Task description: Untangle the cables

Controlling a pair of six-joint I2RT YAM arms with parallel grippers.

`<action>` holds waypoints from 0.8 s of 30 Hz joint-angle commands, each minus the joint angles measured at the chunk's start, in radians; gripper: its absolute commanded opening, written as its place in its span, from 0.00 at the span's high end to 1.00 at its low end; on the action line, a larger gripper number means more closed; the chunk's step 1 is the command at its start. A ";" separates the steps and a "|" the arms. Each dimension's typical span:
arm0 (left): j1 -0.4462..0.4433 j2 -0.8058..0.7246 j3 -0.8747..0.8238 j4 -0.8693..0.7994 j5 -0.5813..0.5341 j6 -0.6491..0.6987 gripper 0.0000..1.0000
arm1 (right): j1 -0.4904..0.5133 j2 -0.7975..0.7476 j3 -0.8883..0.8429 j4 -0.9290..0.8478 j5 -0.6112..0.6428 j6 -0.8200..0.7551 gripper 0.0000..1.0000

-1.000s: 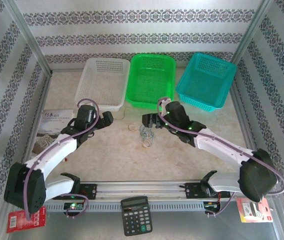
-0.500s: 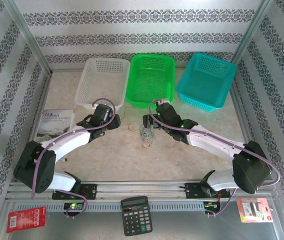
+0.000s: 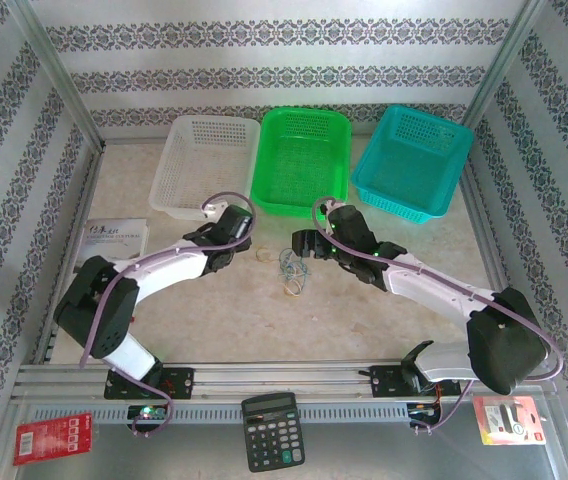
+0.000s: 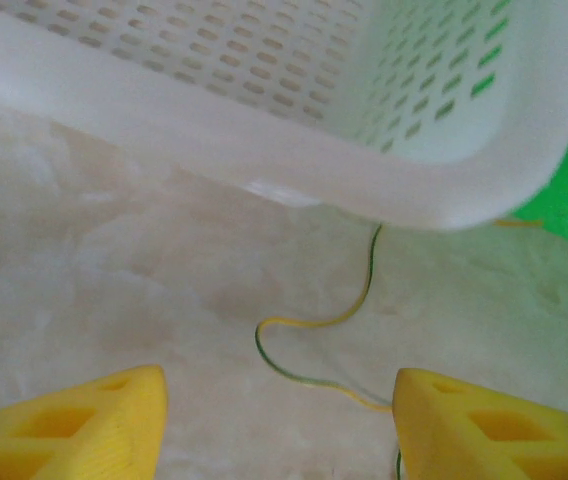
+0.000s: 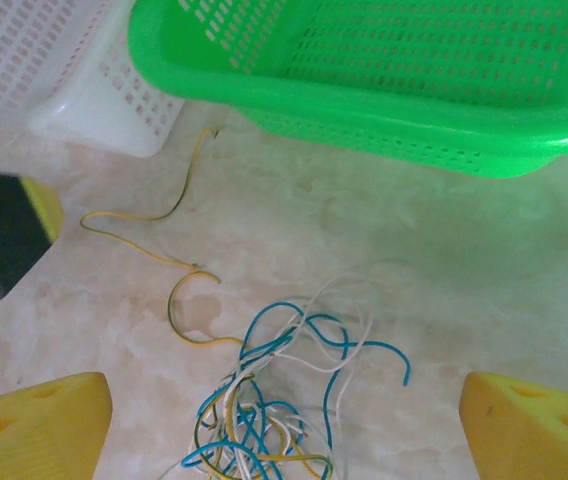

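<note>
1. The tangle of thin curly cables (image 3: 291,268), in blue, whitish and yellow-green, lies on the marbled beige tabletop (image 3: 214,310) between the two arms, just in front of the green perforated plastic basket (image 3: 261,160).
2. The left gripper (image 4: 279,420) has its jaws apart and grasps nothing. A single yellow-green strand (image 4: 314,325) snakes across the table ahead of its fingertips, towards the corner of the white perforated plastic basket (image 3: 164,185).
3. The right gripper (image 5: 284,425) is spread wide and empty, poised over the knot, which sits between its fingertips.
4. Likely trouble:
   - The strand lies flat and is very thin, so closing jaws may pinch air or scrape the table.
   - Its far end lies close to the white basket's corner, where a pull could snag it.
   - Tugging one strand may drag the whole knot instead of loosening it.
   - The grippers work near each other and could collide.
5. The white, green and teal perforated plastic basket (image 3: 369,165) stand in a row at the back. None appears to hold a strand.
</note>
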State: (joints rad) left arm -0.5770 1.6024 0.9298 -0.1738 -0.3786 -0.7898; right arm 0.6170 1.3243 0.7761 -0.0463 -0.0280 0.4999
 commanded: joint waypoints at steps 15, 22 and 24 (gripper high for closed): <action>-0.015 0.170 0.093 -0.078 -0.092 0.077 0.46 | -0.013 -0.028 -0.038 0.077 -0.061 0.004 0.11; -0.016 0.212 0.137 -0.081 -0.097 0.088 0.47 | -0.012 -0.022 -0.037 0.085 -0.077 0.012 0.13; -0.014 0.223 0.148 -0.082 -0.102 0.091 0.47 | -0.011 -0.023 -0.037 0.085 -0.081 0.013 0.13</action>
State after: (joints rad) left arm -0.5770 1.8122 1.0454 -0.2218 -0.4473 -0.7219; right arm 0.6167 1.3041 0.7448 0.0120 -0.0887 0.5018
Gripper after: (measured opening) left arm 0.528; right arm 0.870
